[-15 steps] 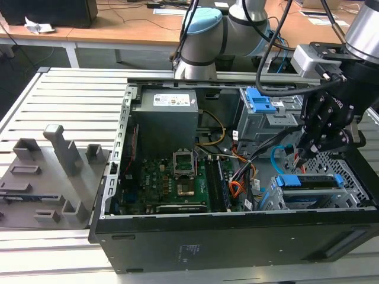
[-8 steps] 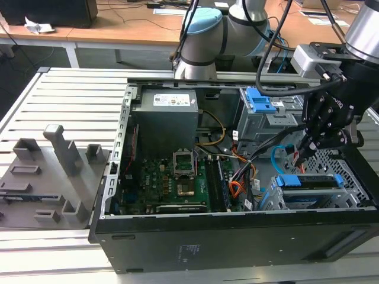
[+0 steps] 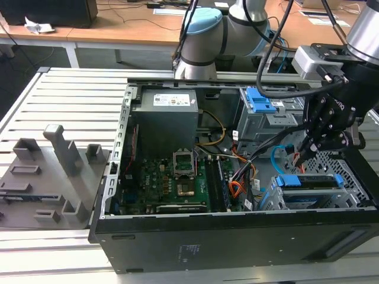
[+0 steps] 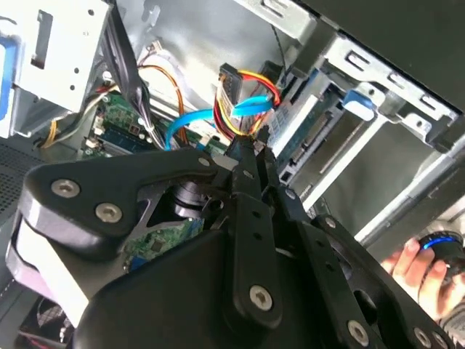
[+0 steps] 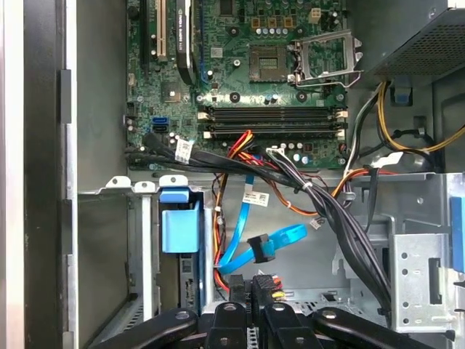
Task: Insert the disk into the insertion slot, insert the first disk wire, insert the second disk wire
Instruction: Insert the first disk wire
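The disk (image 3: 309, 180), in its bright blue carrier, lies inside the insertion slot (image 3: 271, 200), a grey metal cage at the case's front right; its blue tab (image 5: 179, 229) faces the first wrist view. My gripper (image 3: 303, 155) hangs just above the cage, its fingers together on the first disk wire (image 4: 254, 81), an orange-red-black bundle whose black plug sticks out past my fingertips (image 4: 251, 142). The second disk wire (image 5: 240, 233), a flat light-blue cable, loops loose beside my gripper (image 5: 261, 289), and its plug lies free over the case floor.
The open case holds a motherboard (image 3: 172, 177), a power supply (image 3: 166, 115) and a taller grey bay with a blue latch (image 3: 259, 100). Thick black cables (image 5: 341, 218) cross near my fingers. A grey fixture tray (image 3: 47, 177) lies at the exterior view's left. A person's hand (image 4: 414, 269) is beside the case.
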Controlling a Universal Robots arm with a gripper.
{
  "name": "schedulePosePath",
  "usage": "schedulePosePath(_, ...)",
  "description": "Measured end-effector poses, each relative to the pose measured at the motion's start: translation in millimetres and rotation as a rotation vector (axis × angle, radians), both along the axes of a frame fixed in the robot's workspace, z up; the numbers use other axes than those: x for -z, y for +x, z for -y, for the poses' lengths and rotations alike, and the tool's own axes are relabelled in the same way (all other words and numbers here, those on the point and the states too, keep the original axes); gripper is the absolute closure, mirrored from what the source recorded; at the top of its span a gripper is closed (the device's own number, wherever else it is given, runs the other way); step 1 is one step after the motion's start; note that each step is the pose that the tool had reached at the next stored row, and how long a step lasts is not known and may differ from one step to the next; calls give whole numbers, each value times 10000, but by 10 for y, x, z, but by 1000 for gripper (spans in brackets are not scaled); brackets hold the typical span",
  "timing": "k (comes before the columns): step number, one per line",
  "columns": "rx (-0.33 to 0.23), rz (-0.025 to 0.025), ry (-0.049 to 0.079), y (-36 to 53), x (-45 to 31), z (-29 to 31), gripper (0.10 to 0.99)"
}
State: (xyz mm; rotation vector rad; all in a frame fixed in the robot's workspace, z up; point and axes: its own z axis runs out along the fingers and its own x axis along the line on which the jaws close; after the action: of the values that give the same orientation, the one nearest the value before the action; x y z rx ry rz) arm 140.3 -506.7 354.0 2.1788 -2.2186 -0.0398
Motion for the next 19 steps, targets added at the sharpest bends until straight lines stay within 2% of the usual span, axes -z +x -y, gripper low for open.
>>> schedulePosePath(1,1,0,0,0,1,38,922)
schedulePosePath(3,0,0,0,2,3,190,922)
schedulePosePath(5,2,-2,1,36,15,255,922)
schedulePosePath(8,0,-5,3,109,44,268,922)
schedulePosePath(19,1,-5,0,188,103,273,922)
